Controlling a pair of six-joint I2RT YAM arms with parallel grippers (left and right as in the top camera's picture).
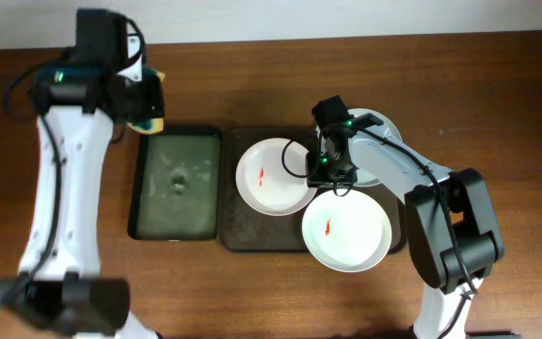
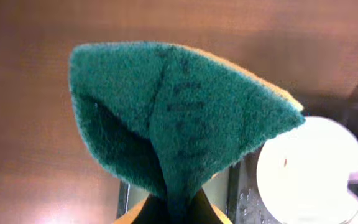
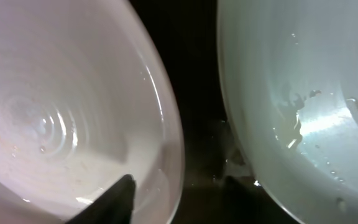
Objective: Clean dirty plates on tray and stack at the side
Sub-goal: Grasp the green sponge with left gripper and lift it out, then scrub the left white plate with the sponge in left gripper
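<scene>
Three white plates lie on the dark brown tray (image 1: 243, 231). The left plate (image 1: 273, 176) and the front plate (image 1: 346, 229) each carry a red smear. The back right plate (image 1: 376, 141) is partly hidden by my right arm. My right gripper (image 1: 332, 177) is low between them and open. In the right wrist view it (image 3: 178, 183) straddles the rim of a smeared plate (image 3: 55, 93), one finger inside and one over the tray (image 3: 197, 74). A wet plate without a visible smear (image 3: 291, 93) lies to the right. My left gripper (image 1: 147, 99) is shut on a green and yellow sponge (image 2: 179, 112).
A smaller dark tray with a greenish wet floor (image 1: 175, 184) lies left of the brown tray. The left arm holds the sponge above the table behind that small tray. The left wrist view shows the left plate (image 2: 309, 168) at lower right.
</scene>
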